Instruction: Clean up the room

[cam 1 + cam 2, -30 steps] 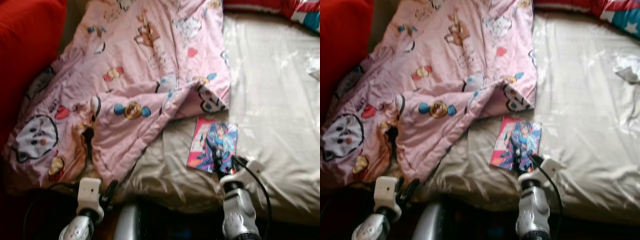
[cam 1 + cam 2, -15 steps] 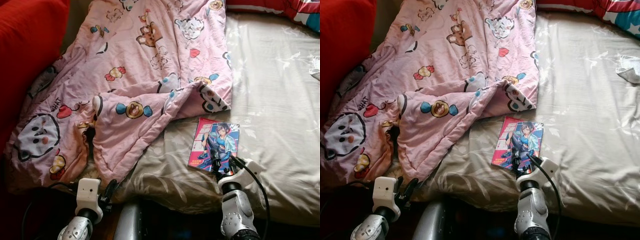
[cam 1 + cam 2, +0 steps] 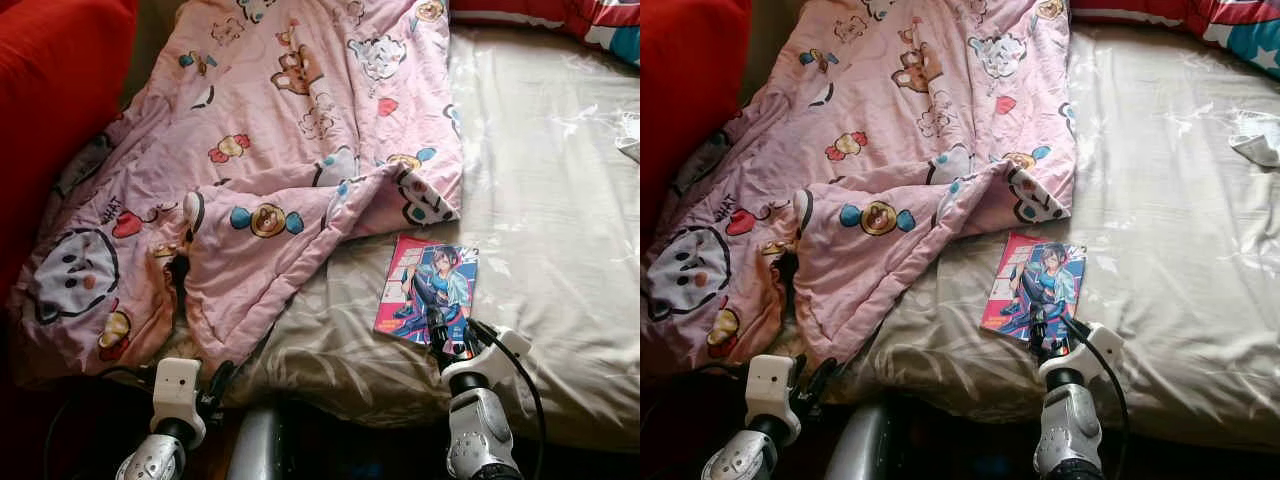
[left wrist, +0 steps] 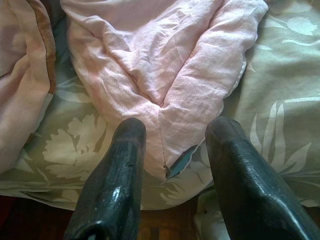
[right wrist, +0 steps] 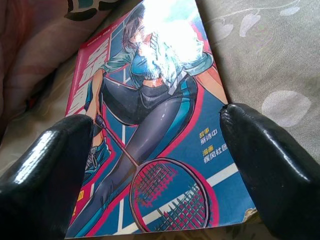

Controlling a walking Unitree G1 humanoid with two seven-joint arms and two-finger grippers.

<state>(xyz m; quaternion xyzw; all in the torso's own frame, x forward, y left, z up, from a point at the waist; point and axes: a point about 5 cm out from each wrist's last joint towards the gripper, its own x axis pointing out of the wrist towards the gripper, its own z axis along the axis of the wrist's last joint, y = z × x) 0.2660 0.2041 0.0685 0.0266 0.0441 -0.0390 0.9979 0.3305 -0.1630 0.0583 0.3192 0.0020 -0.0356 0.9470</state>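
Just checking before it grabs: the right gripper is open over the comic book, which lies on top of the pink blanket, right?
Not quite. The right gripper is open over the comic book, but the book lies on the beige bedsheet, beside the pink blanket. The left eye view shows it.

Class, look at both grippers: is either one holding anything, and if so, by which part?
Nothing is held. The right gripper is open, its jaws either side of the comic's near edge without closing on it. The left gripper is open near the blanket.

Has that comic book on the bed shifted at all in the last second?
No. The comic book lies in the same spot just below the folded corner of the pink quilt. The right gripper hovers open over its near edge.
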